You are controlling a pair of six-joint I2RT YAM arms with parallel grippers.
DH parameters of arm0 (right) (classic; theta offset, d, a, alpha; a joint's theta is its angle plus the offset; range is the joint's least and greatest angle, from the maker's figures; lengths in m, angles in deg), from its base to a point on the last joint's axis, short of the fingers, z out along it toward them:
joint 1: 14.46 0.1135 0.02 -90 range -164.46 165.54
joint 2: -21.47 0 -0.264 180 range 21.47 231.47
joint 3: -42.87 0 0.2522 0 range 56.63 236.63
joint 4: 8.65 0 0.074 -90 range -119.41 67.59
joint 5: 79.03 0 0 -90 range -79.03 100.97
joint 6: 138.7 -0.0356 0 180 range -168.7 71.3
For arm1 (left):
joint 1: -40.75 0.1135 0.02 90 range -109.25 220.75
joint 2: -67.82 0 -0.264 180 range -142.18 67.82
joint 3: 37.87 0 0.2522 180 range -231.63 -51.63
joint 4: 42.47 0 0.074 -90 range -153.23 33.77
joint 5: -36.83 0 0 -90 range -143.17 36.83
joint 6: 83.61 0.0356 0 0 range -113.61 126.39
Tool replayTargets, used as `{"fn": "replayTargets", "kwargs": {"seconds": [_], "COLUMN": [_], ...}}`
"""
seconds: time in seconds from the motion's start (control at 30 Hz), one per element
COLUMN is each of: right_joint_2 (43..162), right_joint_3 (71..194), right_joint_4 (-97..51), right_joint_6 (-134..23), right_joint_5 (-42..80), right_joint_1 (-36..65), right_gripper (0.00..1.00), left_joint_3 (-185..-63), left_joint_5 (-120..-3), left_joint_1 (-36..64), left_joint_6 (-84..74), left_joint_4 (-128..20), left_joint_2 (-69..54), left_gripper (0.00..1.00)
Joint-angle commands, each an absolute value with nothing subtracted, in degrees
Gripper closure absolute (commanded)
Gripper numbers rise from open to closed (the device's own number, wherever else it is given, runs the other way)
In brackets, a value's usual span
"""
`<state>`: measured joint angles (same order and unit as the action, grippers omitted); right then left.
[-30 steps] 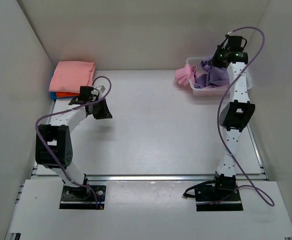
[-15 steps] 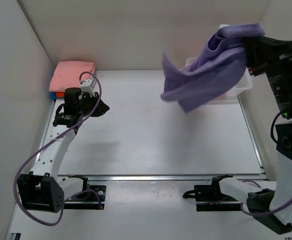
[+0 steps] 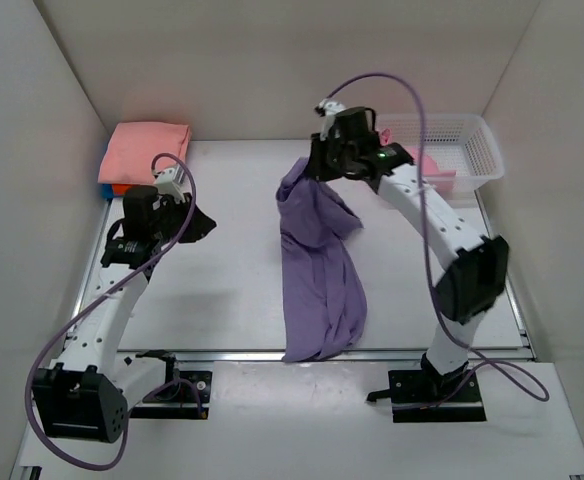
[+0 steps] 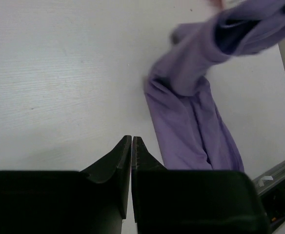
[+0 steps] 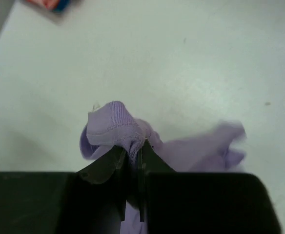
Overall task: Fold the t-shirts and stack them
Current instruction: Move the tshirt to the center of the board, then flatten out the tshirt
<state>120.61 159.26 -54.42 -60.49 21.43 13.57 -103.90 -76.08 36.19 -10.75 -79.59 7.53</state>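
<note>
The right gripper point(image 3: 320, 165) was clenched on a ribbed edge of the soft lavender-purple cloth t-shirt point(image 3: 319, 285), whose crumpled length trailed across the middle of the white table point(image 3: 222, 300) toward its near edge. The left gripper point(image 3: 198, 222), fingers pressed together on nothing, was at the left, apart from the cloth. A folded salmon-pink t-shirt point(image 3: 148, 150) topped a stack in the far-left corner, and a white plastic mesh basket point(image 3: 472, 128) stood at the far right.

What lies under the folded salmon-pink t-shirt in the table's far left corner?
Under the salmon-pink t-shirt, strips of an orange t-shirt and a blue t-shirt show at its near edge. The rest of both is covered, so their folds cannot be judged.
</note>
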Motion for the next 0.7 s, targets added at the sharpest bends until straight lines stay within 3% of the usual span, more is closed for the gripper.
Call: {"fn": "replayTargets", "kwargs": {"seconds": [0.0,0.03,0.13,0.17,0.3,0.47,0.67], "right_joint_2": [126.0,129.6,135.3,135.3,129.2,121.6,119.6], "right_joint_3": [169.3,171.5,179.1,178.7,165.7,147.3,135.0], "right_joint_4": [-60.1,-62.3,-69.9,-70.5,-64.4,-54.1,-44.1], "right_joint_6": [-59.2,-59.1,-59.0,-59.0,-59.8,-63.3,-64.3], "right_joint_5": [20.1,19.0,13.5,11.8,8.8,17.2,24.2], "right_joint_1": [15.6,15.8,14.9,14.8,11.9,5.1,0.1], "right_gripper": [0.89,0.69,0.45,0.42,0.40,0.50,0.49], "left_joint_3": [-102.9,-102.8,-102.3,-101.4,-99.3,-98.4,-103.3], "left_joint_5": [-76.0,-75.8,-76.8,-77.5,-77.3,-78.5,-75.1], "left_joint_1": [34.3,32.9,29.9,29.0,22.8,19.7,18.3], "left_joint_6": [-13.6,-14.3,-14.9,-16.3,-22.4,-28.2,-29.0], "left_joint_4": [-78.8,-78.9,-78.4,-76.6,-68.1,-61.5,-59.7], "left_joint_2": [6.1,5.2,1.8,1.0,-2.0,-7.8,-12.8], "left_gripper": [0.84,0.82,0.76,0.76,0.77,0.75,0.72]}}
